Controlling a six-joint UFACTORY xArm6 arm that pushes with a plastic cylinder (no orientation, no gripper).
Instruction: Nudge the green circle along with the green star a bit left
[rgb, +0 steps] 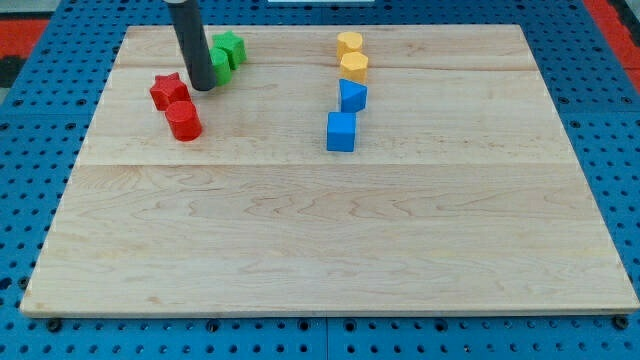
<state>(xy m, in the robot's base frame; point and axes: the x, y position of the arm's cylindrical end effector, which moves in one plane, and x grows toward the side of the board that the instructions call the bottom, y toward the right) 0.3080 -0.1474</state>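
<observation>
The green star (232, 46) lies near the view's top left of the wooden board (330, 250). The green circle (220, 66) sits just below and left of it, touching it, and is partly hidden by my rod. My tip (202, 87) rests on the board at the green circle's left edge, against it. The red star (169, 91) is just left of my tip, and the red cylinder (184, 120) is below it.
Two yellow blocks (350, 44) (354, 67) stand at the top centre. Below them are a blue block (352, 96) and a blue cube (341, 131). The board lies on a blue pegboard (40, 150).
</observation>
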